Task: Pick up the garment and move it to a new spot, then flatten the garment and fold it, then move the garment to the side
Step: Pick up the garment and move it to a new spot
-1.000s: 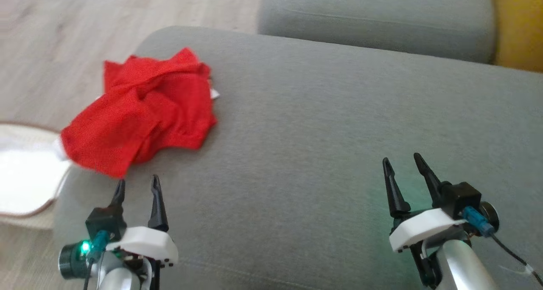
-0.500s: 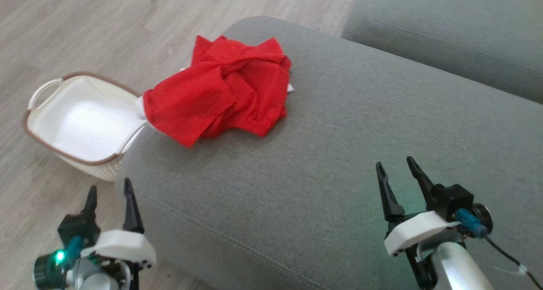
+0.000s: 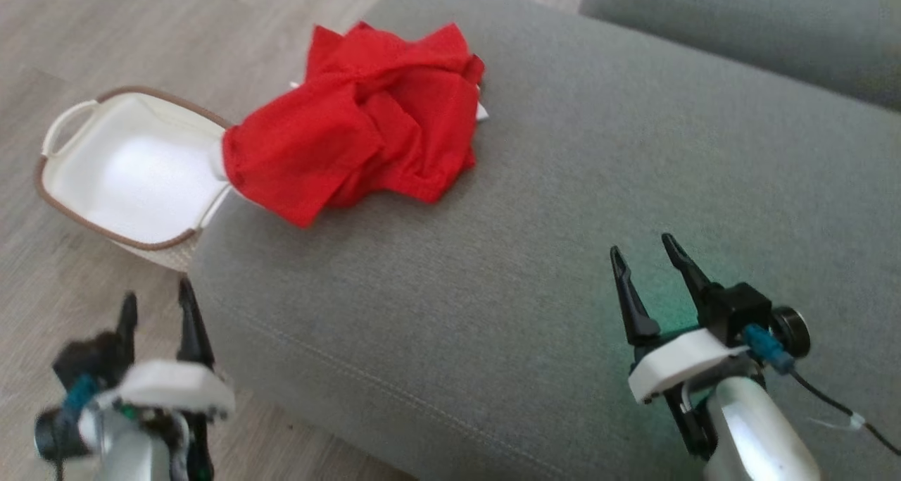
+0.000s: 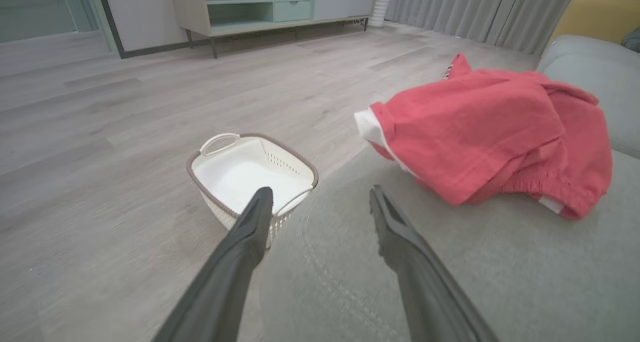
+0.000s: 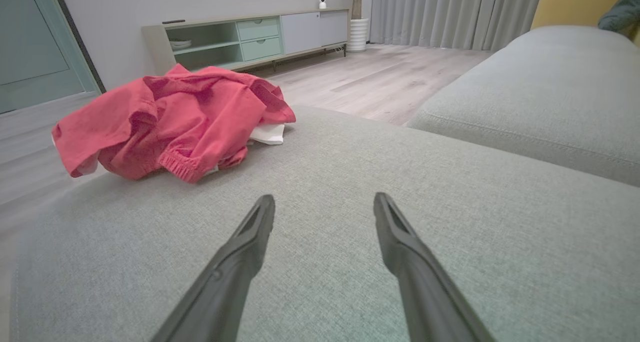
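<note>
The left pincer (image 3: 156,290) and right pincer (image 3: 640,244) have black tapered fingers (image 3: 631,305), white mounts (image 3: 676,368), silver forearms (image 3: 753,432), teal cable plugs (image 3: 764,346).

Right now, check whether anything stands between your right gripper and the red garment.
Nothing visible does. The right gripper, open, hovers over the grey sofa cushion, and only bare cushion fabric lies between it and the crumpled red garment near the cushion's far left corner.
</note>
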{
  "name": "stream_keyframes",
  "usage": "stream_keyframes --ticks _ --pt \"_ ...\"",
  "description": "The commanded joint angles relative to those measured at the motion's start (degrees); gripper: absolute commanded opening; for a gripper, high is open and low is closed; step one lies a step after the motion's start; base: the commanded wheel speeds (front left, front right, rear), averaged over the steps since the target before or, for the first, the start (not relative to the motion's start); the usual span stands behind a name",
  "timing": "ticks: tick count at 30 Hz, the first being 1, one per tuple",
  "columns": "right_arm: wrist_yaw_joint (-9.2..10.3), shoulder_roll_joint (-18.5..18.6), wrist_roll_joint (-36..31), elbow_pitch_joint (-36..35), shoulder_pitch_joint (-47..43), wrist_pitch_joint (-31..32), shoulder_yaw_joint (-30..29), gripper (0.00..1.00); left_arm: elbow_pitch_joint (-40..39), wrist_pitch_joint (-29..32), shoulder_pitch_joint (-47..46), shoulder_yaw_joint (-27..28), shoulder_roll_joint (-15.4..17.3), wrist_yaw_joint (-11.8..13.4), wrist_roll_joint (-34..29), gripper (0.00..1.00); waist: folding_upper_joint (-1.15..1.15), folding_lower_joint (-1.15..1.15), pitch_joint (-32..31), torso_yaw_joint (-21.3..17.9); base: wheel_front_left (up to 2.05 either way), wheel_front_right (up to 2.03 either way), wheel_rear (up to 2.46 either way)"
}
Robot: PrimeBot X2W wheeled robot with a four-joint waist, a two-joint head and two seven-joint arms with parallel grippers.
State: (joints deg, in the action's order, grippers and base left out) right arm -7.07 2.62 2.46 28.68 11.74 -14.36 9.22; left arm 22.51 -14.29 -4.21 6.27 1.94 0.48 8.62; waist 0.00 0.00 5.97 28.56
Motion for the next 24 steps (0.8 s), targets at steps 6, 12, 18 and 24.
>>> stream_keyframes --ticks 6,12,18,24 --pt "-0.42 0.7 -3.3 -4.1 5.3 -0.6 2.5 1.0 1.3 -0.7 -13.0 3.9 1.7 -3.7 -0.4 1.0 0.0 0.0 8.3 -5.8 0.0 0.0 0.0" --pt "-0.42 1.8 -3.8 -6.7 7.4 -0.6 4.9 1.0 6.5 -0.7 -24.2 3.3 4.7 -6.6 -0.8 1.0 0.0 0.0 13.4 -9.2 0.0 0.0 0.0" --pt "-0.42 2.5 -3.6 -8.2 9.2 -0.6 6.7 1.0 13.9 -0.7 -33.9 0.1 8.1 -7.7 -1.6 1.0 0.0 0.0 16.9 -12.0 0.0 0.0 0.0" --pt "-0.42 2.7 -3.2 -8.0 10.2 -0.6 6.6 1.0 26.5 -0.6 -40.7 -3.6 10.7 -7.9 -1.7 1.0 0.0 0.0 19.0 -14.3 0.0 0.0 0.0"
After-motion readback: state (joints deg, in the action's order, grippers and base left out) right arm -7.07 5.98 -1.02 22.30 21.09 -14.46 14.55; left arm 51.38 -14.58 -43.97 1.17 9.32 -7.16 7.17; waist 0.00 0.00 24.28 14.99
